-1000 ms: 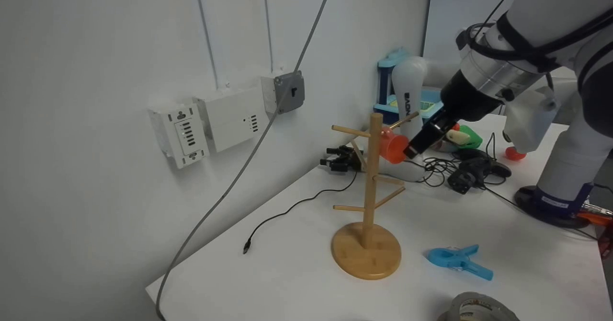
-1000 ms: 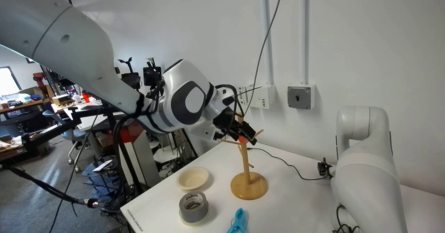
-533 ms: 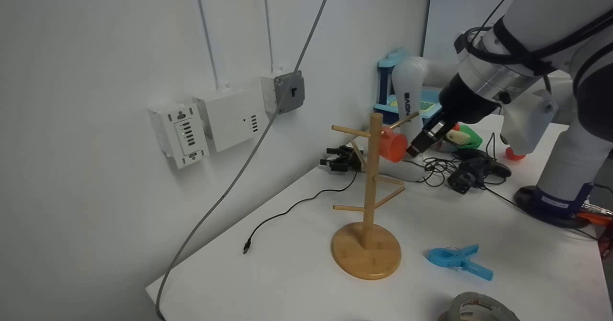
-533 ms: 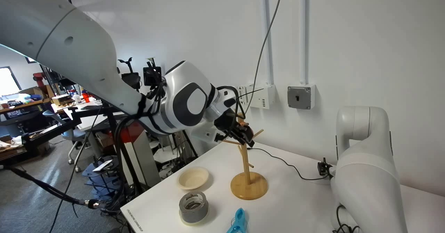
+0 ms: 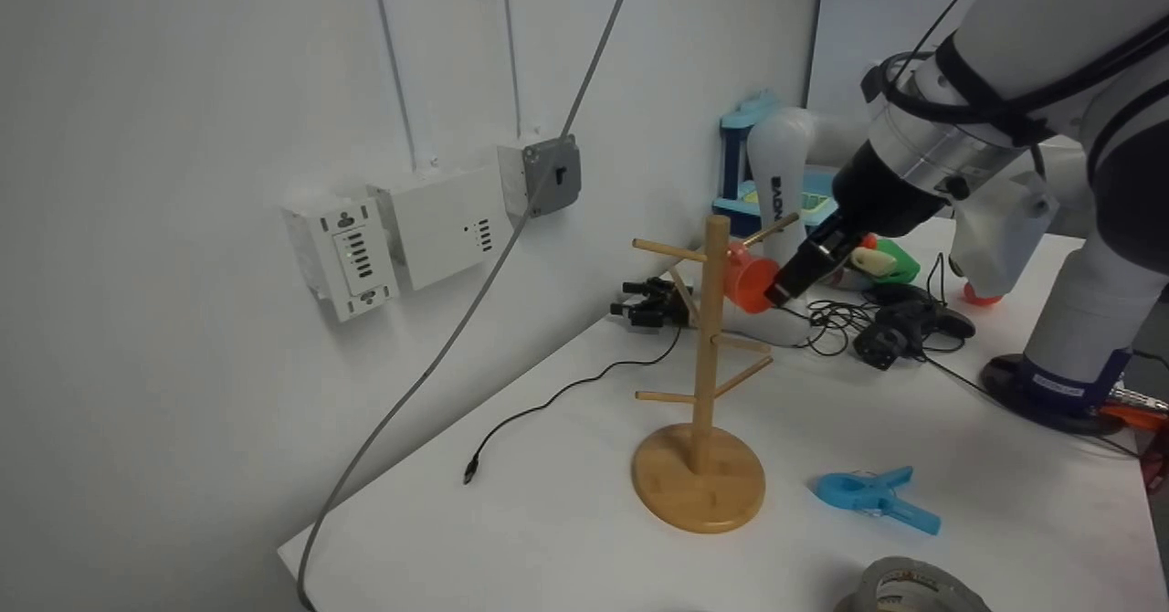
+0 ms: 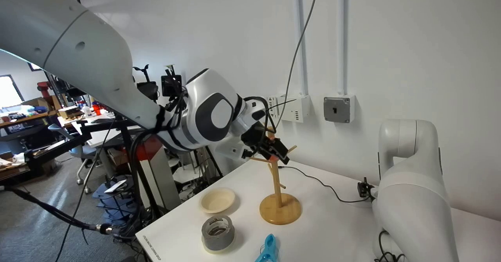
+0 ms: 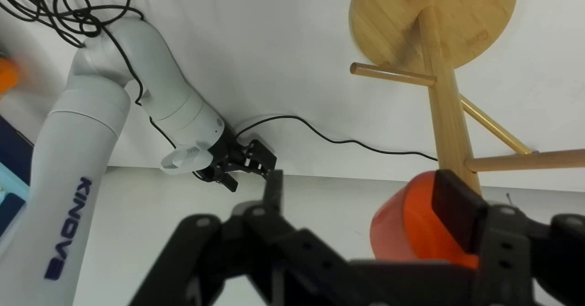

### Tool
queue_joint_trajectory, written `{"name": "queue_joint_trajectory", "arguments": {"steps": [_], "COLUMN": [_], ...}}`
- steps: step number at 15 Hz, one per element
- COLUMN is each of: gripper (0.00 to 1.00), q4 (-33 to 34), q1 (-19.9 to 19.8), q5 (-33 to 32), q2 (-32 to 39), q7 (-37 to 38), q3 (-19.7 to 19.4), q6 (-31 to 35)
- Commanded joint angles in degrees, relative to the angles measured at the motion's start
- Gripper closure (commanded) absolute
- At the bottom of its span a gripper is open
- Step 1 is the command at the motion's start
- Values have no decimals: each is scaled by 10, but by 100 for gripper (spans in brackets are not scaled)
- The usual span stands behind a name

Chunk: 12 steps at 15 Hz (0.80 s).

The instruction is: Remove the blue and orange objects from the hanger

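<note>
Wrist view shows my claw point(image 7: 358, 185) spread, presumably to straddle the rim of the orange mug point(image 7: 413, 226), which hangs, seemingly by its handle, from the wooden mug tree point(image 7: 448, 109), while the blue spring clamp point(image 5: 868, 495) lies on the table point(image 5: 548, 511).

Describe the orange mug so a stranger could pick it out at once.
On the white table stands a tall wooden mug tree. Up among its top pegs, by the tip of the black gripper, hangs the orange mug. Its bright colour and round, open mouth set it apart from the slim, pale wood around it.
</note>
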Motion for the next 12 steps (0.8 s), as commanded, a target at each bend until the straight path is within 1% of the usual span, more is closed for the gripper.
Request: {"name": "queue_joint_trajectory", "arguments": {"steps": [1, 3, 5, 6, 8, 9, 12], "gripper": [15, 26, 47, 51, 66, 76, 98], "q4": [12, 18, 25, 27, 31, 33, 38], "q1": [3, 5, 5, 6, 7, 8, 12], "q5": [-8, -14, -19, -20, -22, -23, -28], "q2": [9, 13, 19, 20, 25, 28, 32], "q7": [15, 22, 30, 34, 41, 44, 53], "q3": [-4, -8, -11, -11, -13, -14, -17], "q6": [21, 24, 29, 30, 35, 37, 35]}}
